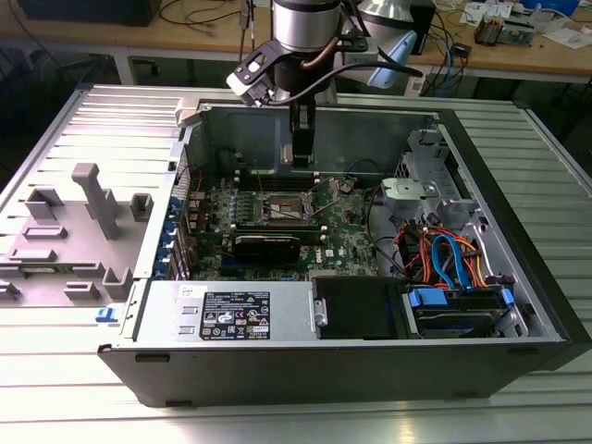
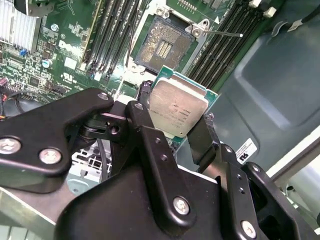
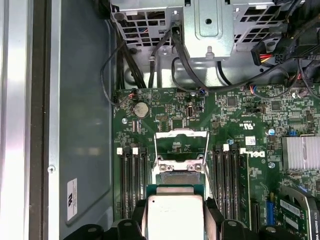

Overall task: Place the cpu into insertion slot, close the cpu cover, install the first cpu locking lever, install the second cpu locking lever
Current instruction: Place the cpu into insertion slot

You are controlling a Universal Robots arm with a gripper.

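Cluttered workbench along the back, and out front a ribbed grey metal surface (image 1: 277, 416) with a black open computer case (image 1: 342, 365) lying on its side, green circuit board (image 1: 351, 231) facing up.

The black two-finger pincer (image 1: 302, 162) hangs down inside the case. It's clamped on the small flat square cpu with the silvery-grey metal top (image 2: 179, 102), one finger on each opposite edge. In both wrist views the chip is in the air, close to the small square insertion slot with the dark brownish contact field (image 2: 162, 47) but clear of it. Slot is bare, nothing seated. The thin silver-grey metal cpu cover frame (image 3: 181, 133) looks flipped open on the far side of the slot, and a thin wire locking lever (image 2: 222, 33) sticks out beside it.

What worries me:
- It's only an edge grip, so any slip or tilt and the chip lands crooked on those contacts. Bent contacts, I'd guess.
- If the chip's corners aren't squared to the slot rim, it'll sit on the rim instead of dropping in.
- Long black memory slots (image 2: 110, 35) sit just beside the slot on both sides, so the fingers could clip them.
- The open cover or the lever could also snag a finger.
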